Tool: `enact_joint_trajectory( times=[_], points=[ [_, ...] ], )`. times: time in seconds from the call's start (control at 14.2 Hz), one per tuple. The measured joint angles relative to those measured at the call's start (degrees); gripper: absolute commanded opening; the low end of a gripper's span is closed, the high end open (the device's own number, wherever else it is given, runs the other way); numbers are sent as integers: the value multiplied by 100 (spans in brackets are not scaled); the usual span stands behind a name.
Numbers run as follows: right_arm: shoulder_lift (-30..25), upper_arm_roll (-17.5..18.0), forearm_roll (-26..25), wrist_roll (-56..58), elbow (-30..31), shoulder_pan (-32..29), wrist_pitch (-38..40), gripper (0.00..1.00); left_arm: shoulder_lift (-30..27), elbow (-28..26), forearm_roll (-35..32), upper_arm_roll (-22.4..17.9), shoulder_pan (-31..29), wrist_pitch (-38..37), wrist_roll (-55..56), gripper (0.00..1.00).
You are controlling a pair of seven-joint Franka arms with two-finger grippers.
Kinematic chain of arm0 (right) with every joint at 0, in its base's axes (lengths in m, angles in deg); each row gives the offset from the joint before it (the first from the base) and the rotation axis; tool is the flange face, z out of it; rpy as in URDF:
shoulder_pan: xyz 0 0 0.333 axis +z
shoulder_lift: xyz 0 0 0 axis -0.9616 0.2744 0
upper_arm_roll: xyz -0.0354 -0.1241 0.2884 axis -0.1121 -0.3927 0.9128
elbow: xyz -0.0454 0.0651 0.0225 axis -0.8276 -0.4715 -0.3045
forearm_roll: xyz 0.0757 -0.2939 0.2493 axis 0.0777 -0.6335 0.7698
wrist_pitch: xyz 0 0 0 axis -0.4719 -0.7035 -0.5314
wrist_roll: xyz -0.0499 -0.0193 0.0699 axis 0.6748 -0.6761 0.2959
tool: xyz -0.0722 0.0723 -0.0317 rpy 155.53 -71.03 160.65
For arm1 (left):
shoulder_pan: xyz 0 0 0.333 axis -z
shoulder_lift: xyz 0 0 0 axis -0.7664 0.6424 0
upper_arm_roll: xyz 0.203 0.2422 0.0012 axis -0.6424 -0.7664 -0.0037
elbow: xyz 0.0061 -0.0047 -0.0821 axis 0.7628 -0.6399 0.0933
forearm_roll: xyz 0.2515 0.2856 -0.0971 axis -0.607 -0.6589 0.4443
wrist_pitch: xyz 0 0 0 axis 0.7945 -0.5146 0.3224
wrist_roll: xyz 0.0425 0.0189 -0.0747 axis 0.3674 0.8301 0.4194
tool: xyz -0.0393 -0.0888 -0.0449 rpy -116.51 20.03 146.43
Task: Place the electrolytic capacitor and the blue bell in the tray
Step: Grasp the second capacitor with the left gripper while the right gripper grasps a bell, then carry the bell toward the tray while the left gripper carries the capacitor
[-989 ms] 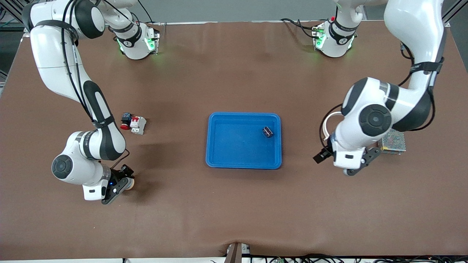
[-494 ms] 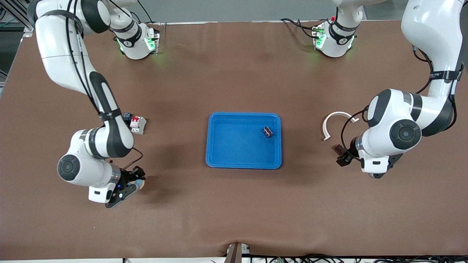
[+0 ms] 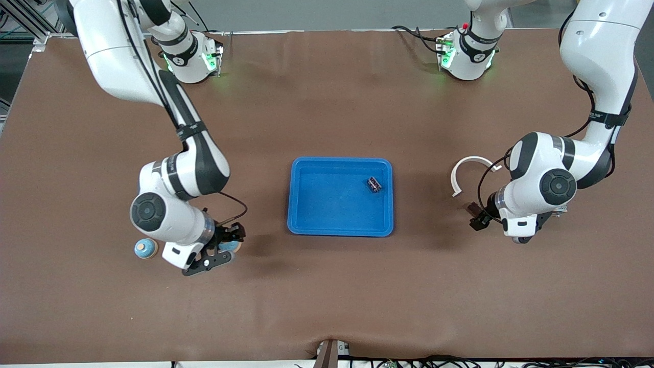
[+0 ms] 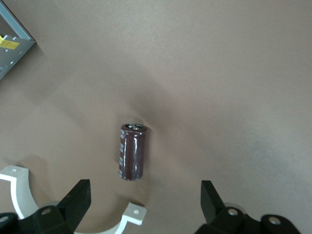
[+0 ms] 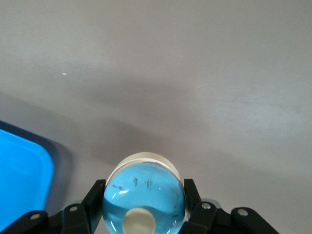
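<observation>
Blue bell (image 5: 144, 195) between right jaws; capacitor (image 4: 132, 151) ahead of left jaws

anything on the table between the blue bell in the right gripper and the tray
Nothing visible: the right gripper holds the blue bell over bare table just short of the tray, whose floor holds only a small dark part.

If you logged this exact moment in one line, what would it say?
right claw: shut on blue bell, near tray | left claw: open over capacitor
</observation>
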Motion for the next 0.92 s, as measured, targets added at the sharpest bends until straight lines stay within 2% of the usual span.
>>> enact_joint_trajectory(
  times=[0.14, 0.35, 0.64, 0.71, 0.78, 0.92],
  points=[
    [-23, -1, 0, -560, 2, 186, 38, 59, 39, -182, -65, -3, -63, 199, 0, 84],
    [-53, -1, 0, -1419, 2, 486, 95, 59, 160, -392, -97, -11, -137, 545, 0, 80],
    [-64, -1, 0, -2425, 15, 948, 157, 59, 320, -561, -294, -18, -212, 779, 0, 64],
    [-67, -2, 0, -2617, 17, 1052, 157, 59, 348, -565, -306, -18, -229, 807, 0, 58],
    [-71, -3, 0, -2788, 19, 1150, 156, 59, 373, -567, -312, -18, -242, 834, -1, 46],
    [-76, -3, 0, -3091, 53, 1335, 127, 59, 424, -568, -314, -18, -254, 890, -1, 17]
  ],
)
